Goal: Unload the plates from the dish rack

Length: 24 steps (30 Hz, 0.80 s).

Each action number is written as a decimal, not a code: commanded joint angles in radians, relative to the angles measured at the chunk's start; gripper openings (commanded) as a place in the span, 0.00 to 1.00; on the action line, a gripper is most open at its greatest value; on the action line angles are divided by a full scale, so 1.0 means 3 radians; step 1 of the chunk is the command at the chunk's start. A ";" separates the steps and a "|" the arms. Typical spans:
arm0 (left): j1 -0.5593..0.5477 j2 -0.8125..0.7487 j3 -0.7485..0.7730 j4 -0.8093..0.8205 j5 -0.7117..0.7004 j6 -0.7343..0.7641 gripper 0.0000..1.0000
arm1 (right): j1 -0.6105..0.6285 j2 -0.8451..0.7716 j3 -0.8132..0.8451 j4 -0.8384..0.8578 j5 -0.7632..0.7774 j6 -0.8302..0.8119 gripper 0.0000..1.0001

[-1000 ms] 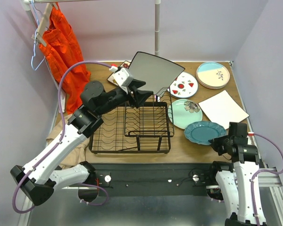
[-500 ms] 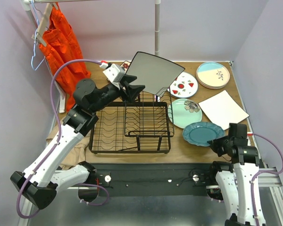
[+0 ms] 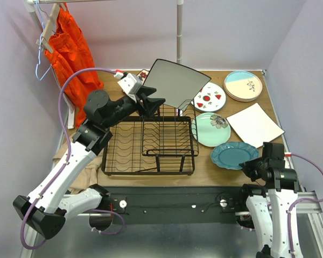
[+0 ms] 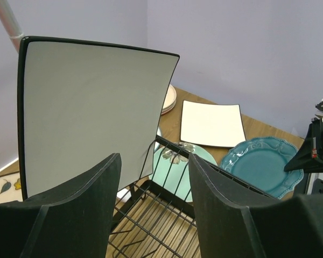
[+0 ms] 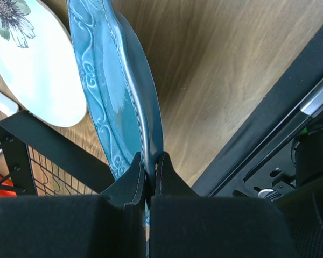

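Plates lie mostly on the bench (image 3: pixel 220 172) to the right of the dish rack (image 3: pixel 151 145). One grey square plate (image 3: pixel 175 83) stands upright at the rack's far end. Your left end effector (image 3: pixel 153 102) hangs just in front of it, fingers spread, apart from the plate. Your right end effector (image 3: pixel 253 164) pinches the near rim of the dark teal scalloped plate (image 3: pixel 231 152), which sits just beside the mint floral plate (image 3: pixel 211 129).

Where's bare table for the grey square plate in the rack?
Bare wood back-left, between orange garment and dish rack, partly under the left arm. A narrow strip between the rack's right end and the teal plate. Right side is crowded: mint plate, white square plate, red-fruit plate, cream plate sit close together.
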 commanded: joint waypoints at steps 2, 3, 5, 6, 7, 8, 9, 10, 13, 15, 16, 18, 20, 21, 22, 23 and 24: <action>0.0060 -0.0014 -0.0002 0.0105 0.0096 -0.0052 0.62 | -0.0001 -0.0167 -0.0099 0.0109 -0.0072 0.0068 0.01; 0.0060 -0.0014 -0.0007 0.0105 0.0096 -0.0052 0.62 | -0.0001 -0.0188 -0.0120 0.0124 -0.0158 0.0083 0.01; 0.0060 -0.0004 -0.0013 0.0099 0.0091 -0.0041 0.62 | -0.0001 -0.0213 -0.0151 0.0135 -0.0143 0.0068 0.01; 0.0060 -0.0004 -0.0008 0.0099 0.0091 -0.0046 0.62 | -0.0001 -0.0203 -0.0146 0.0140 -0.0138 0.0053 0.01; 0.0060 0.0001 -0.0007 0.0099 0.0091 -0.0041 0.62 | -0.0001 -0.0198 -0.0126 0.0120 -0.0138 0.0043 0.01; 0.0065 0.0011 -0.0007 0.0099 0.0096 -0.0041 0.62 | -0.0001 -0.0178 -0.0090 0.0094 -0.0108 0.0043 0.01; 0.0070 0.0011 -0.0002 0.0099 0.0096 -0.0041 0.62 | -0.0007 -0.0152 -0.0044 0.0089 -0.0108 0.0038 0.01; 0.0075 0.0016 0.0003 0.0099 0.0096 -0.0052 0.62 | -0.0002 -0.0132 -0.0028 0.0104 -0.0108 0.0022 0.01; 0.0085 0.0031 0.0008 0.0099 0.0112 -0.0062 0.62 | -0.0001 -0.0070 -0.0074 0.0114 -0.0133 -0.0008 0.01; 0.0091 0.0026 -0.0002 0.0104 0.0112 -0.0062 0.62 | -0.0001 -0.0085 -0.0125 0.0124 -0.0230 -0.0003 0.01; 0.0096 0.0026 -0.0002 0.0099 0.0101 -0.0062 0.62 | -0.0007 -0.0111 -0.0151 0.0125 -0.0261 0.0007 0.01; 0.0096 0.0011 -0.0007 0.0099 0.0086 -0.0062 0.62 | -0.0001 -0.0137 -0.0126 0.0119 -0.0297 0.0012 0.01; 0.0096 0.0016 -0.0007 0.0099 0.0086 -0.0062 0.62 | -0.0001 -0.0147 -0.0029 0.0048 -0.0287 0.0017 0.01; 0.0096 0.0016 -0.0007 0.0104 0.0081 -0.0067 0.62 | -0.0007 -0.0147 0.0007 0.0028 -0.0271 0.0012 0.01; 0.0096 0.0021 -0.0007 0.0105 0.0081 -0.0072 0.62 | -0.0002 -0.0152 0.0048 -0.0023 -0.0261 0.0017 0.01; 0.0096 0.0036 -0.0002 0.0105 0.0081 -0.0072 0.62 | -0.0001 -0.0162 0.0094 -0.0029 -0.0261 0.0007 0.01; 0.0096 0.0032 0.0003 0.0105 0.0091 -0.0077 0.62 | -0.0001 -0.0157 0.0115 -0.0034 -0.0261 0.0007 0.01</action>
